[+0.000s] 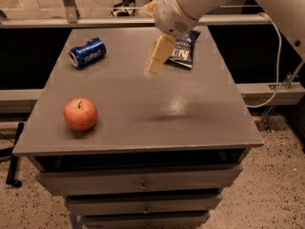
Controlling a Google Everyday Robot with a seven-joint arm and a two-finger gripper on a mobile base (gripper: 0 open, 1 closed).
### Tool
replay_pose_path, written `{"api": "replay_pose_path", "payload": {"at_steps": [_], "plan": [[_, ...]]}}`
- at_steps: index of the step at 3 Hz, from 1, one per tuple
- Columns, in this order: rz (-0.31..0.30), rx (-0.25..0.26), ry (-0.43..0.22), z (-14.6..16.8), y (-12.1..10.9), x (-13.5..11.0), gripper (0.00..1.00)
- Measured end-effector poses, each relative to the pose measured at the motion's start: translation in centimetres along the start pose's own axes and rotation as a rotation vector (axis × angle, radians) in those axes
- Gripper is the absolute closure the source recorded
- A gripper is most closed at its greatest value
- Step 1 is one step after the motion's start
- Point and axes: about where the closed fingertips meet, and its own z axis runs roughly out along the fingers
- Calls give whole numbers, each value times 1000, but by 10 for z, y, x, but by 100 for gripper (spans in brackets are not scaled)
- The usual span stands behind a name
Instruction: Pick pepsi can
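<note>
Gripper point(154, 67) above table point(143, 120), right of pepsi can point(87, 52).

Table point(200, 128): can point(87, 52), apple point(80, 114), bag point(184, 52); gripper point(155, 67) above

Your arm point(205, 1): white rounded shell, dotted grille | gripper point(155, 67): cream-yellow, above worktop point(143, 123) rear | cable point(280, 61): white

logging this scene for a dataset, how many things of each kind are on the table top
pepsi can: 1
apple: 1
chip bag: 1
total: 3
gripper: over the table, beside the chip bag on the pepsi can's side, not counted
</note>
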Motion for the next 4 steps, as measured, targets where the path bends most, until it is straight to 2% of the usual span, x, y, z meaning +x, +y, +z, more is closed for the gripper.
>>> {"api": "replay_pose_path", "payload": {"at_steps": [2,3,4], "plan": [[-46,60,-114,62,-80,-18,0],[-54,66,-141,93,-111,-30,0],[-18,81,-97,130,-131,-47,0]]}}
